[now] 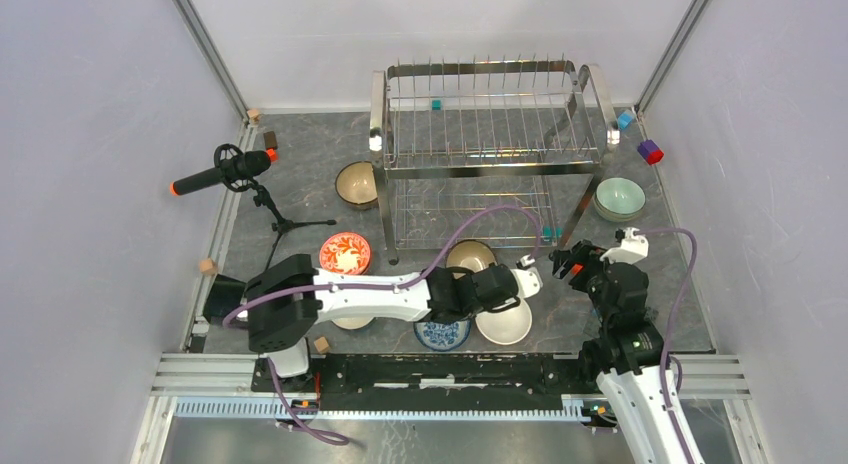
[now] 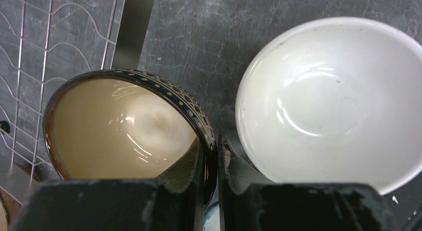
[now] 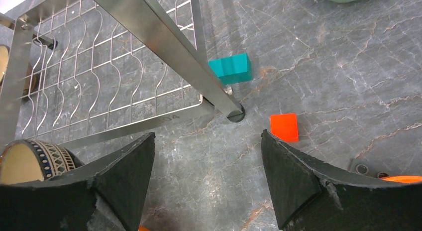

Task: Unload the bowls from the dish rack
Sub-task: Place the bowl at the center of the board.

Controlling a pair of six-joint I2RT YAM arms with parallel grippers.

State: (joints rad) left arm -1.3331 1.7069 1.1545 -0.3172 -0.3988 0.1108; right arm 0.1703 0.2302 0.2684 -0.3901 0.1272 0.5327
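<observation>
Several bowls [image 1: 345, 253] in the top view sit on the grey marbled table [image 1: 300, 164], outside the dish rack [image 1: 485, 134]; white walls [image 1: 90, 84] round it. Beyond the right claw [image 1: 567, 261]: green bowl [image 1: 620, 197]. The mic [image 1: 225, 172] is far off left.

Left wrist: left claw [image 2: 211, 161] clamped on tan bowl [image 2: 119, 126] rim, white bowl [image 2: 328, 96] just right.

Right wrist: fingers apart; dish rack, teal block [image 3: 230, 68], orange block [image 3: 284, 127] ahead.
</observation>
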